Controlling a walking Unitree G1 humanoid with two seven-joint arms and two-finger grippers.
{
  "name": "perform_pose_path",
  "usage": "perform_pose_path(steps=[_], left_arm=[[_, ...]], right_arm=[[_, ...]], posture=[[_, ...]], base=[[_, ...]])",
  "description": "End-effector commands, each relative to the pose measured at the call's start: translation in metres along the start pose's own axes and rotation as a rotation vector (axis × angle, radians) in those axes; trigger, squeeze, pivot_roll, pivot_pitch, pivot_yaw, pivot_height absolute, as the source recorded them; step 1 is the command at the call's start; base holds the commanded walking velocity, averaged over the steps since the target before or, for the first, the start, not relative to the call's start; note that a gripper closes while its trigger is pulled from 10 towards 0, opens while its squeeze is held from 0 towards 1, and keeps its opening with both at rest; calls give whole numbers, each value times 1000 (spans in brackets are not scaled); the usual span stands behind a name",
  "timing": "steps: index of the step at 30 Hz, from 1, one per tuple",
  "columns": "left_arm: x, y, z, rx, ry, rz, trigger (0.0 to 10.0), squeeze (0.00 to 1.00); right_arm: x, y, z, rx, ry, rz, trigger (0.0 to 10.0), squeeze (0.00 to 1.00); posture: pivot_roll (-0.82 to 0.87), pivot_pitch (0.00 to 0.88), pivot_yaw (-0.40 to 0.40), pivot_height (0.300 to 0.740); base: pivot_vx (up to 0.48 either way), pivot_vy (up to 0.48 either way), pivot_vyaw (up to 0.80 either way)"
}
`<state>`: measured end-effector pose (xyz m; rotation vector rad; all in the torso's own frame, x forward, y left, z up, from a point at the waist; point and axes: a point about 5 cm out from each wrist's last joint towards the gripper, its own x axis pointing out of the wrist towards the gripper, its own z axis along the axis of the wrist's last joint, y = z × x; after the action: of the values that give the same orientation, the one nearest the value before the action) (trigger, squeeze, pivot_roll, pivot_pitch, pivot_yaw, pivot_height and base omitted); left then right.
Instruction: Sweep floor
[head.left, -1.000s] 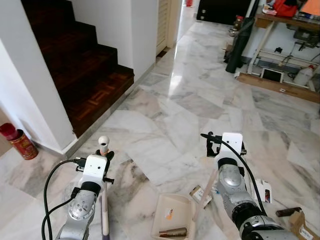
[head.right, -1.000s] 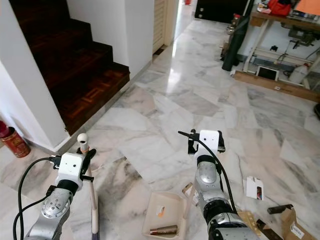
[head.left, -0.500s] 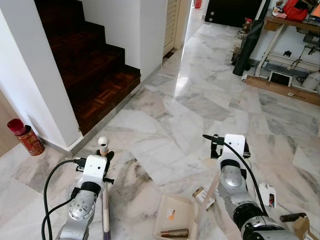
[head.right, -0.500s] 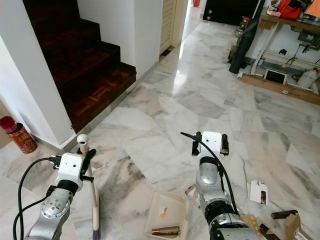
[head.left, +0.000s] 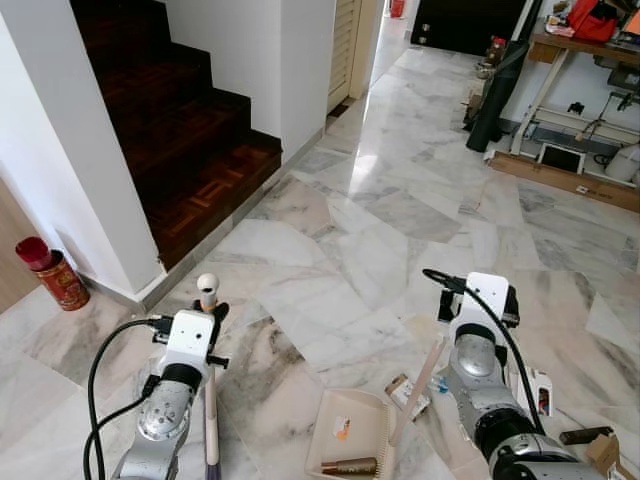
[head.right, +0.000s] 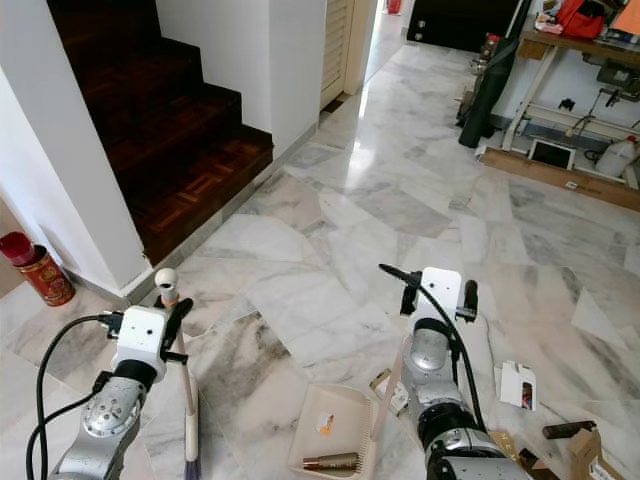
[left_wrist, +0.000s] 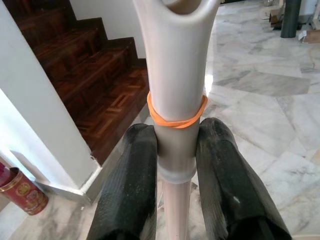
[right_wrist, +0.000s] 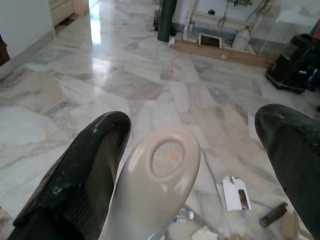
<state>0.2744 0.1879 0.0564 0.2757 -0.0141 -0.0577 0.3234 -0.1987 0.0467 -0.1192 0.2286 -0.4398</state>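
In the left eye view, the left gripper (head.left: 208, 312) is holding the broom handle (head.left: 208, 293) upright at near left, while the dustpan (head.left: 349, 435) is lying on the marble floor (head.left: 400, 200) between the arms. In the left wrist view, both fingers (left_wrist: 129, 190) are pinching that handle just below an orange rubber band (left_wrist: 176, 117). In the right wrist view, the right gripper (right_wrist: 195, 150) is standing spread wide, the dustpan handle (right_wrist: 157, 185) leaning against one finger.

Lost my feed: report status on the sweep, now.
Left end effector shut on broom handle. Right end effector open around dustpan handle. Dustpan on floor, holding a brown piece. Litter lies by right arm: white packet, dark stick.
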Motion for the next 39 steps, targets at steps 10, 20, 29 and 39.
perform_pose_path(steps=[10,20,29,39], left_arm=[[1,-2,4,24,-22,-22,10000,0],[1,-4,4,25,-21,-29,10000,0],[0,-4,3,26,-16,-29,10000,0],[-1,-6,2,25,-14,-31,10000,0]], right_arm=[[-5,2,-16,26,102,24,10000,0],[-10,13,-26,20,167,118,10000,0],[-13,14,-33,-17,213,151,10000,0],[-15,20,-34,-9,223,210,10000,0]], posture=[[79,0,-70,740],[78,0,-71,740],[77,0,-73,740],[76,0,-73,740]], base=[[0,0,0],[0,0,0],[0,0,0],[0,0,0]])
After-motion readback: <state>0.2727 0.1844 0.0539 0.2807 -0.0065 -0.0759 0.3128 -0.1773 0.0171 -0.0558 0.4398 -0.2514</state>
